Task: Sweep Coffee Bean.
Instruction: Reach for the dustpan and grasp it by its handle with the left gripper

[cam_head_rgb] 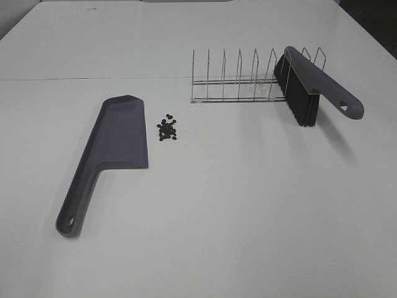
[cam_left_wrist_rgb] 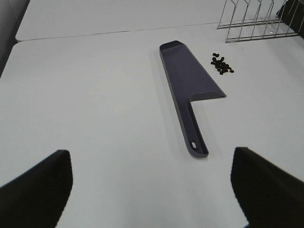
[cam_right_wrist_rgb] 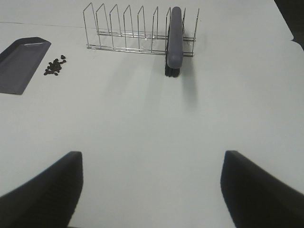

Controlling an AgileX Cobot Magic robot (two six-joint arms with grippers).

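Observation:
A small pile of dark coffee beans (cam_head_rgb: 167,129) lies on the white table just right of the grey dustpan (cam_head_rgb: 111,149). The dustpan lies flat with its handle toward the front left. The beans (cam_left_wrist_rgb: 222,64) and dustpan (cam_left_wrist_rgb: 190,90) also show in the left wrist view, and the beans (cam_right_wrist_rgb: 55,66) in the right wrist view. A grey brush (cam_head_rgb: 313,93) with black bristles leans in a wire rack (cam_head_rgb: 242,81). My left gripper (cam_left_wrist_rgb: 152,190) is open and empty, well short of the dustpan handle. My right gripper (cam_right_wrist_rgb: 152,187) is open and empty, well short of the brush (cam_right_wrist_rgb: 174,45).
The wire rack (cam_right_wrist_rgb: 133,31) stands at the back right of the beans. A seam between two table tops runs across at the back (cam_head_rgb: 93,79). No gripper shows in the high view.

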